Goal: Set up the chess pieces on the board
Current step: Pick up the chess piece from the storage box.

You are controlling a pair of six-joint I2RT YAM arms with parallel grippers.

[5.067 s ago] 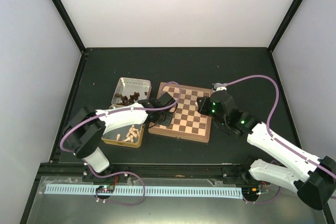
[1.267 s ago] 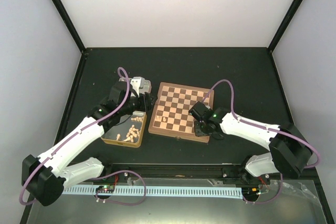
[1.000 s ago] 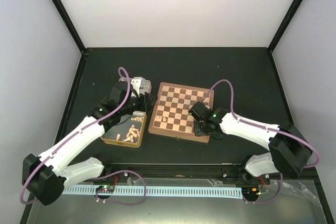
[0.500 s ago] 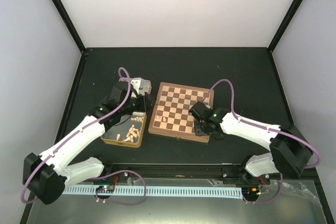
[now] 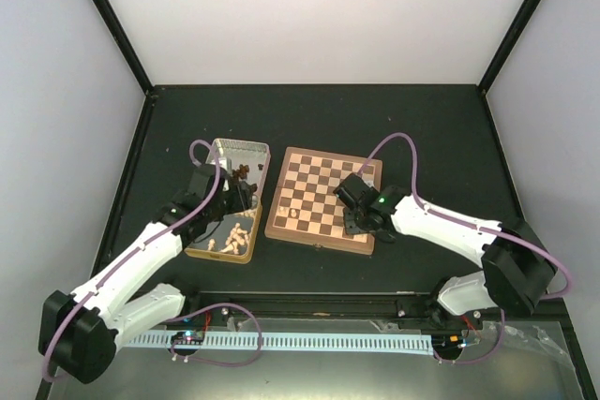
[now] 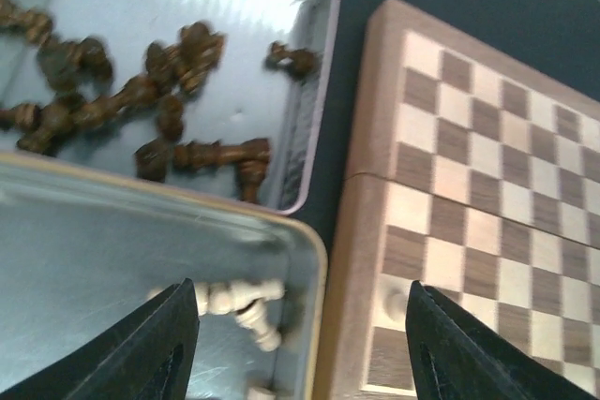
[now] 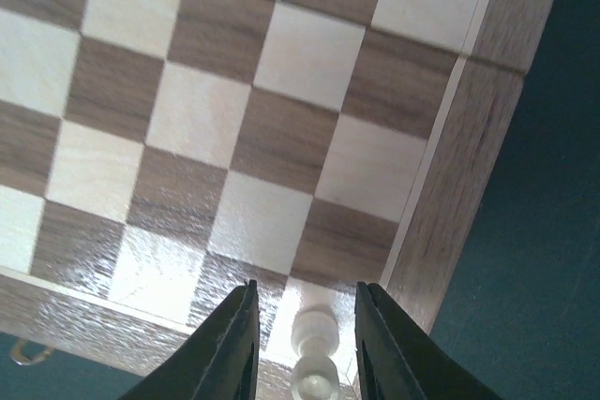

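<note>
**Right gripper (image 7: 307, 311): jaws released either side of a cream pawn (image 7: 314, 355) on the chessboard (image 5: 319, 196), near-right corner square.**
I see gaps on both sides of the pawn, and its long axis runs along the jaws; upright or tipped, I cannot tell. Left gripper (image 6: 300, 288): jaws wide and empty over the tins. Dark pieces (image 6: 173, 119) lie sideways, pointing every way, in the far tin (image 6: 314, 91). Cream pieces (image 6: 234, 297) lie in the near tin (image 6: 94, 259).

Board (image 5: 323, 203) centred on worktop (image 5: 422, 128), near tray (image 5: 220, 255) at its 9 o'clock, far tray (image 5: 240, 143) at near tray's 12 o'clock, chess pieces (image 6: 169, 110) in both
</note>
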